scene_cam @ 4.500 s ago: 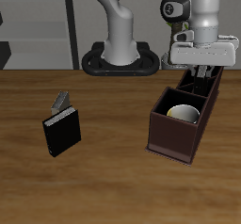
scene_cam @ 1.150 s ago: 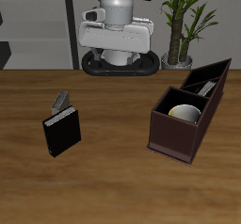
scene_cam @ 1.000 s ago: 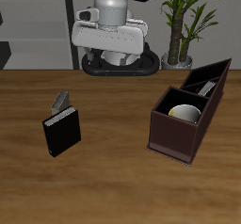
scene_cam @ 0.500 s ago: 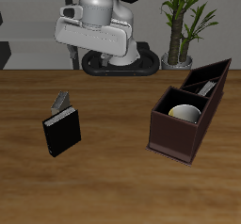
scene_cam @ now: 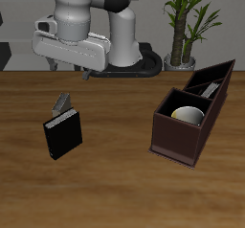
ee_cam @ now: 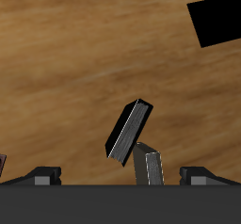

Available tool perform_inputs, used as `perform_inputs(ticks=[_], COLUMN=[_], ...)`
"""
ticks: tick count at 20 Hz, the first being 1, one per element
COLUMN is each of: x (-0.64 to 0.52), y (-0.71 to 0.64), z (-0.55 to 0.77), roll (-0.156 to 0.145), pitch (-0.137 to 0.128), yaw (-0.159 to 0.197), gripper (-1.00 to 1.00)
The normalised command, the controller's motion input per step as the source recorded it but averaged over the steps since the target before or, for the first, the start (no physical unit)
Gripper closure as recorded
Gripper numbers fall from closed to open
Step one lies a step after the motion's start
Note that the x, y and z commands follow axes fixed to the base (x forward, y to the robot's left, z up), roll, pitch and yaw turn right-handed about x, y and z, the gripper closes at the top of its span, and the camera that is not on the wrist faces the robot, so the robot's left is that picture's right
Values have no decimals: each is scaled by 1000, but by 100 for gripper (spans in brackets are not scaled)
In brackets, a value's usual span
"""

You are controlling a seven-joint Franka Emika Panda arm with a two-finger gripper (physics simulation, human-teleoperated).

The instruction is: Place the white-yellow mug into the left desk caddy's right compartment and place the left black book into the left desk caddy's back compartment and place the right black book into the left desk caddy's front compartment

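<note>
The white-yellow mug (scene_cam: 187,115) stands in the large square compartment of the maroon-brown desk caddy (scene_cam: 178,144). One black book (scene_cam: 212,86) stands in a narrow slot at the caddy's far end. The other black book (scene_cam: 63,136) stands upright on the left of the table; it also shows in the wrist view (ee_cam: 218,21). My gripper (scene_cam: 85,75) hangs above the table's back part, behind that book and apart from it. In the wrist view the gripper (ee_cam: 120,177) is open and empty, with its fingers wide apart.
A grey patterned book (scene_cam: 62,103) leans tilted just behind the upright black book; it lies almost under the gripper in the wrist view (ee_cam: 129,131). The robot base (scene_cam: 122,64) and a potted plant (scene_cam: 187,21) stand at the table's back.
The arm has swung from over the caddy across the table's back to above the books. The gripper is empty. The book in the caddy has gone down into its slot; the other books, mug and caddy have not moved.
</note>
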Motion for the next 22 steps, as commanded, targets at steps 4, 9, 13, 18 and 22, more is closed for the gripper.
perform_inputs(ticks=[4,9,13,18,22], x=[172,147,56,7,61], y=[-390,-120,-178,-58,-248], z=[-82,-76,-145,-279,-276], roll=[-61,104,51,89,17], pitch=[-6,-4,-5,-26,4], yaw=[-21,-11,-37,-15,-73], gripper=[-100,-100,-100,-100,-100])
